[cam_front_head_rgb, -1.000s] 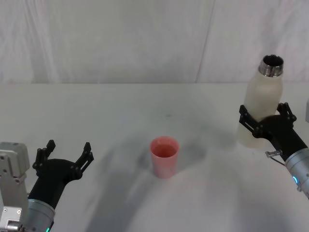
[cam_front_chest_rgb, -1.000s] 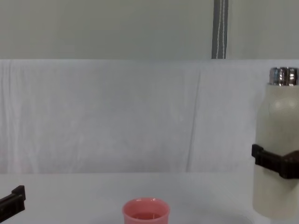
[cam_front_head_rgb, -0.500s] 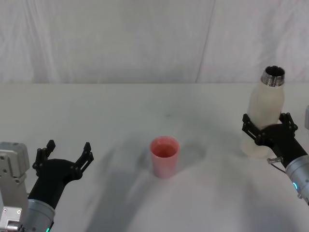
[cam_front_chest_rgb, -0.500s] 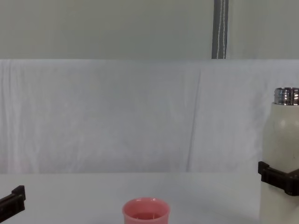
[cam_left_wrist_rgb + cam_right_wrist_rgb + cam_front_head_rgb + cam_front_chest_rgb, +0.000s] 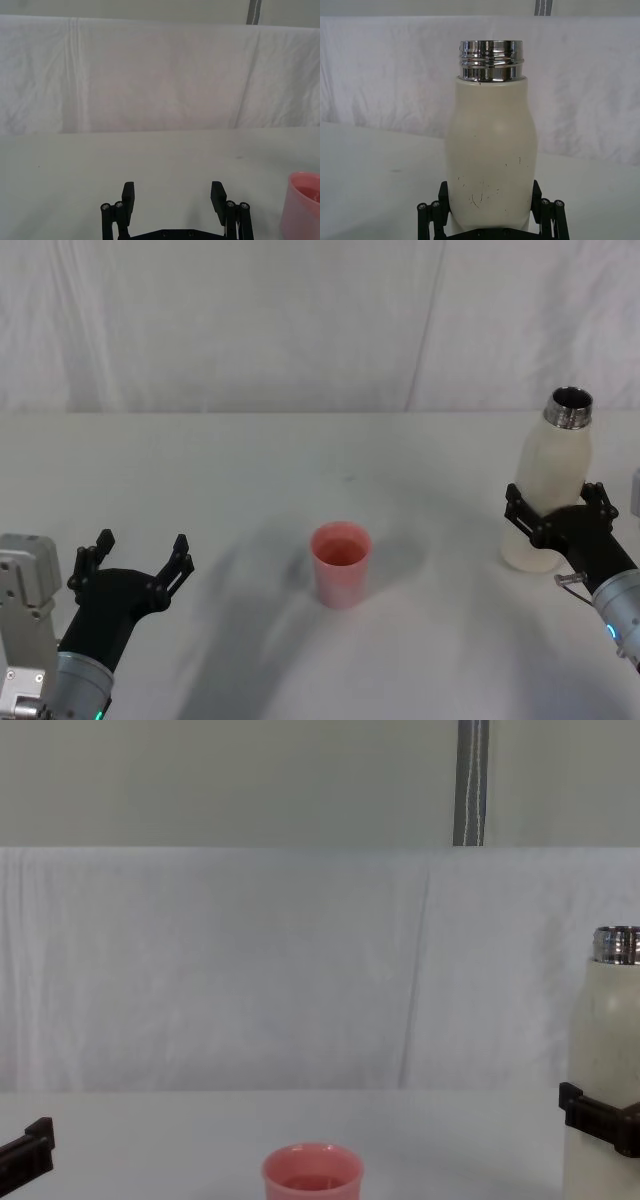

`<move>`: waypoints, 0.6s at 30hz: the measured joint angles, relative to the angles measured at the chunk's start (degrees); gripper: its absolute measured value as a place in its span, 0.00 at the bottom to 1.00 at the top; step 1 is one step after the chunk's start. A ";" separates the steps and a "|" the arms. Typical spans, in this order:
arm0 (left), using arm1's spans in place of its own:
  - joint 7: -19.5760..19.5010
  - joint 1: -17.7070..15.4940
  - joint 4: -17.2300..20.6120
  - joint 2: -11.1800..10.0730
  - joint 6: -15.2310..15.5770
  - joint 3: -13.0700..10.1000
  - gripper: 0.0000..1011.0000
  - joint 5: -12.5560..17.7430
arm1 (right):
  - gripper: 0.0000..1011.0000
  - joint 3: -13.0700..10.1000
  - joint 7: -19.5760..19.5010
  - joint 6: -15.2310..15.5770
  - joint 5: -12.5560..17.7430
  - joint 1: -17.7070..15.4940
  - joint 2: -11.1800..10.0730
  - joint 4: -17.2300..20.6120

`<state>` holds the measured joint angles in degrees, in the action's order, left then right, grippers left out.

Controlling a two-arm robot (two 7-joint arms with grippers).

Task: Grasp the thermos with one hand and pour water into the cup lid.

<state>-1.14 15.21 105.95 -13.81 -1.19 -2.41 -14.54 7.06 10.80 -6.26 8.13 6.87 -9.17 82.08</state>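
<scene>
Head view: the thermos (image 5: pixel 552 490) stands upright at the right edge of the white worktop (image 5: pixel 300 460), the right claw (image 5: pixel 556 512) pinching its lower body. The cup (image 5: pixel 340 563) sits at centre, well apart from it. The left claw (image 5: pixel 138 558) rests at lower left, fingers spread, holding nothing.

Left wrist view: the left claw (image 5: pixel 173 194) is spread over bare worktop, the cup (image 5: pixel 301 206) at the lower right edge.

Right wrist view: the thermos (image 5: pixel 491 150) stands between the right claw's fingers (image 5: pixel 544 209).

Chest view: the cup (image 5: pixel 311 1176) is at bottom centre, the thermos (image 5: pixel 603 1050) at the right edge.
</scene>
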 joint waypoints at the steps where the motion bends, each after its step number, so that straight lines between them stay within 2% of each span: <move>1: 0.00 0.00 0.00 0.00 0.00 0.00 0.99 0.00 | 0.94 0.00 0.00 0.00 0.00 0.00 0.00 0.00; 18: 0.00 0.00 0.00 0.00 0.00 0.00 0.99 0.00 | 0.94 0.06 0.39 -2.13 0.00 0.68 0.48 -2.33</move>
<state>-1.14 15.21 105.95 -13.81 -1.19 -2.41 -14.54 7.12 11.19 -8.39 8.13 7.55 -8.69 79.76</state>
